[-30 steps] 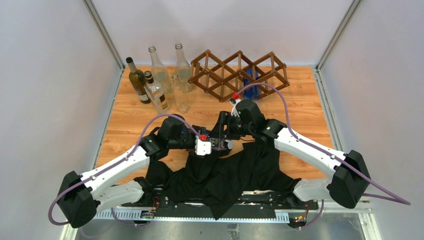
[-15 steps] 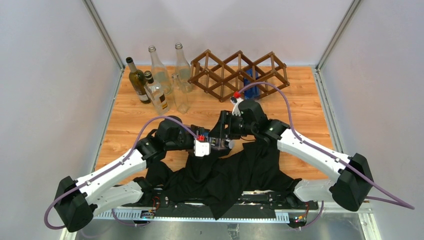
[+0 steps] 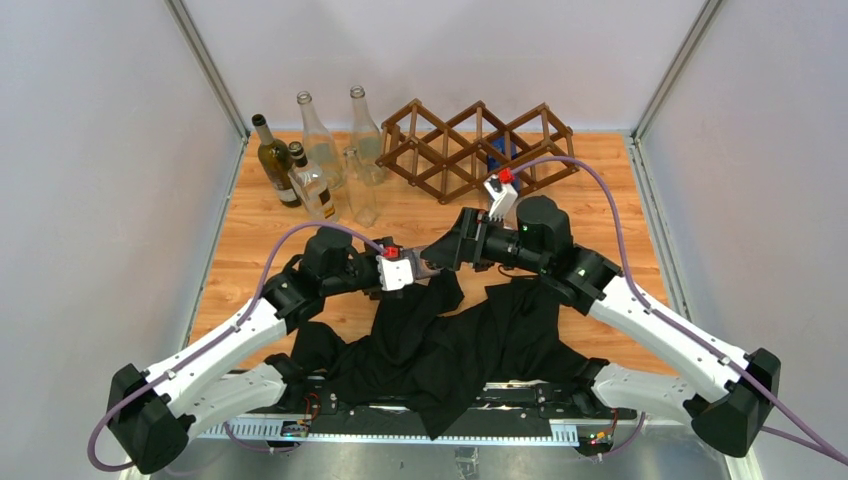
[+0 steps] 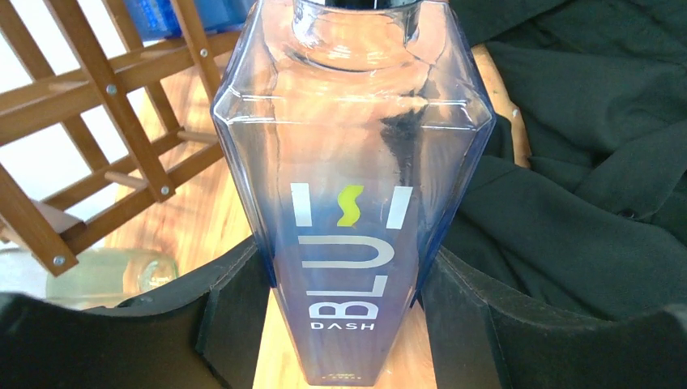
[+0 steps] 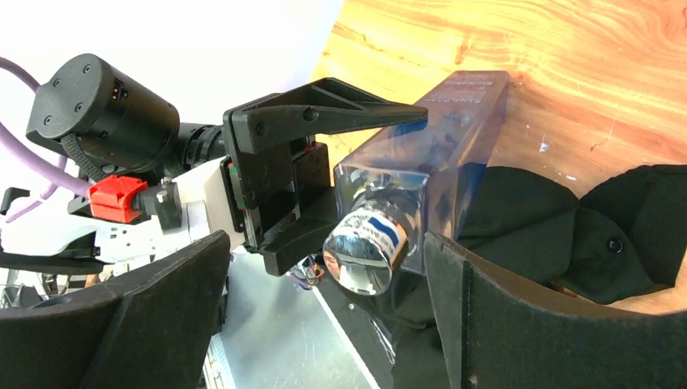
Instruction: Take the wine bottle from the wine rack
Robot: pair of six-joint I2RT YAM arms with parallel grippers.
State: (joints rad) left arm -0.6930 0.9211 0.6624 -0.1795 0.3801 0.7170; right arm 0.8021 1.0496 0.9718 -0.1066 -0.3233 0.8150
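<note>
A clear blue-tinted square bottle (image 4: 352, 186) marked "BLU DASH" lies held off the table, its silver cap (image 5: 364, 251) pointing at the right wrist camera. My left gripper (image 4: 344, 324) is shut on its body; in the top view (image 3: 415, 272) this is over the black cloth's edge. My right gripper (image 5: 324, 312) is open, its jaws wide on either side of the cap and not touching it; it also shows in the top view (image 3: 452, 252). The dark brown lattice wine rack (image 3: 478, 148) stands at the back, with another blue bottle (image 3: 503, 160) in a right cell.
Several glass bottles (image 3: 312, 165) stand at the back left of the wooden table (image 3: 600, 200). A crumpled black cloth (image 3: 450, 340) covers the near middle. Metal posts and grey walls bound both sides. The rack also shows in the left wrist view (image 4: 97, 121).
My right gripper has let go of the bottle's neck, opened and risen. My left arm has pulled the bottle slightly left and up the table.
</note>
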